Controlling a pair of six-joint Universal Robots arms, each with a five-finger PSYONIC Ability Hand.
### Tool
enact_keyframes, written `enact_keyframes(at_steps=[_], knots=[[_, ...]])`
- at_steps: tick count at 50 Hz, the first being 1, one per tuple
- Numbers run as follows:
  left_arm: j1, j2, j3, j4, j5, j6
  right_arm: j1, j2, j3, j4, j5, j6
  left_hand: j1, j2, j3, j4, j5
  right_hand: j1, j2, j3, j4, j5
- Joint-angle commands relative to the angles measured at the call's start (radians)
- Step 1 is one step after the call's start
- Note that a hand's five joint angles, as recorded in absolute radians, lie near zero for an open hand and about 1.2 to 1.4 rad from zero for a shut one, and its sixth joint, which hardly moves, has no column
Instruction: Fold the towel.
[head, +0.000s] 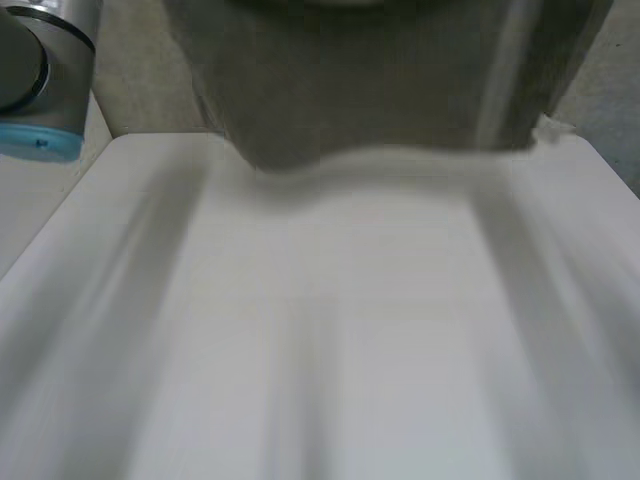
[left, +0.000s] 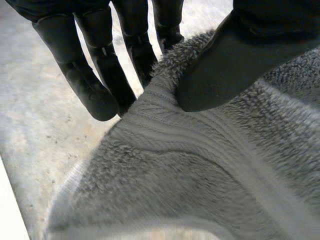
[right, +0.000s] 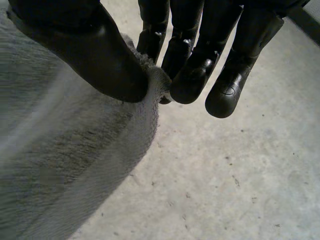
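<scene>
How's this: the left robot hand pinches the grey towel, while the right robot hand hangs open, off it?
Wrong on the right robot hand: the right wrist view shows it pinching the grey towel too, thumb against fingers. The left robot hand does pinch it.

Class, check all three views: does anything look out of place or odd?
The towel hangs at the far edge of the table instead of lying on it, pinched at its edge by the left hand and right hand, with floor below them. No damage shows.
</scene>
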Motion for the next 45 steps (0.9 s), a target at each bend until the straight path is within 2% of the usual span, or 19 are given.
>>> enact_keyframes(at_steps=[1,3,4,6,9,11,12,14,19,28,35,45], knots=[[0.01,0.032,-0.211,-0.045,0.07,-0.061,-0.005,-0.016,0.129,0.211,-0.15,0.018,-0.055,-0.102,-0.151,-0.123,-0.262,0.056,0.098,0.048,0.054,0.058],[0.018,0.033,-0.348,-0.04,0.085,-0.043,-0.008,-0.012,0.191,0.309,-0.226,0.013,-0.055,-0.102,-0.151,-0.123,-0.262,0.056,0.098,0.048,0.054,0.058],[0.018,0.033,-0.349,-0.04,0.085,-0.043,-0.008,-0.012,0.191,0.309,-0.226,0.013,-0.055,-0.102,-0.151,-0.123,-0.262,0.056,0.098,0.048,0.054,0.058],[0.044,0.036,-0.498,-0.04,0.094,-0.002,-0.012,-0.01,0.286,0.396,-0.28,0.007,-0.055,-0.102,-0.151,-0.123,-0.262,0.056,0.098,0.048,0.054,0.058],[0.058,0.04,-0.576,-0.035,0.096,0.032,-0.015,-0.007,0.336,0.423,-0.294,0.001,-0.055,-0.102,-0.151,-0.123,-0.262,0.056,0.098,0.048,0.054,0.058],[0.076,0.04,-0.707,-0.014,0.114,0.127,-0.015,0.02,0.443,0.455,-0.322,-0.04,-0.055,-0.102,-0.151,-0.123,-0.262,0.056,0.098,0.048,0.054,0.058],[0.076,0.04,-0.708,-0.014,0.114,0.127,-0.015,0.02,0.443,0.455,-0.322,-0.041,-0.055,-0.102,-0.151,-0.123,-0.262,0.056,0.098,0.048,0.054,0.058],[0.092,0.038,-0.813,0.007,0.136,0.223,-0.015,0.042,0.541,0.453,-0.325,-0.111,-0.055,-0.102,-0.151,-0.123,-0.262,0.056,0.098,0.048,0.054,0.058],[0.112,0.038,-0.925,0.018,0.156,0.316,-0.018,0.047,0.622,0.456,-0.323,-0.209,-0.055,-0.102,-0.151,-0.123,-0.262,0.056,0.098,0.048,0.054,0.058],[0.135,0.125,-1.01,0.015,0.163,0.334,-0.078,-0.001,0.658,0.47,-0.305,-0.225,-0.055,-0.102,-0.151,-0.123,-0.262,0.056,0.098,0.048,0.054,0.058],[0.135,0.246,-1.059,0.008,0.159,0.33,-0.135,-0.13,0.699,0.493,-0.303,-0.216,-0.055,-0.102,-0.151,-0.123,-0.262,0.056,0.098,0.048,0.054,0.058],[0.115,0.319,-1.094,-0.002,0.157,0.34,-0.248,-0.265,0.693,0.571,-0.318,-0.165,-0.055,-0.102,-0.151,-0.123,-0.262,0.056,0.098,0.048,0.054,0.058]])
